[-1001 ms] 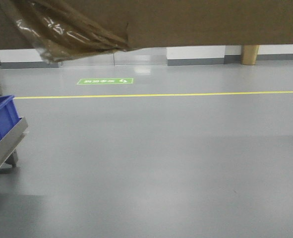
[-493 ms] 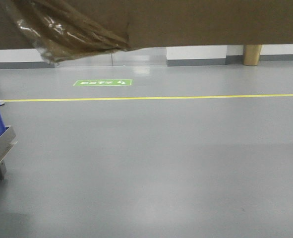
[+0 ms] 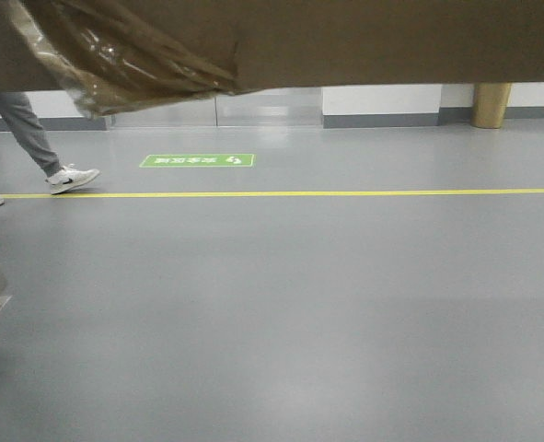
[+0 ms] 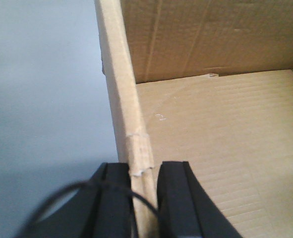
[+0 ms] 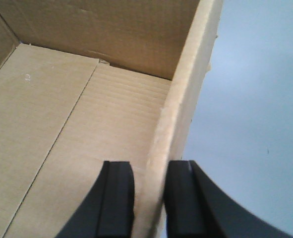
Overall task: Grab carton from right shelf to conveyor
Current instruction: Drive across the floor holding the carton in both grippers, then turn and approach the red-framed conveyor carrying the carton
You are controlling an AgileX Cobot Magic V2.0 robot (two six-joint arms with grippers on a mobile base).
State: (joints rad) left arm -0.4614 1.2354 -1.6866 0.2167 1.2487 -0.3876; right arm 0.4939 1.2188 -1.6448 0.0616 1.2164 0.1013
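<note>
Left gripper [image 4: 142, 198] is closed on the carton's [image 4: 225, 148] left wall; right gripper [image 5: 150, 198] is closed on its right wall.

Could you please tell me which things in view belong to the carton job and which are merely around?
Job in hand: carton, held off the floor; left end effector and right end effector, each clamped on a side wall.

Just about: passer-by's leg, white sneaker, green floor sign, yellow floor line, tan column.
</note>
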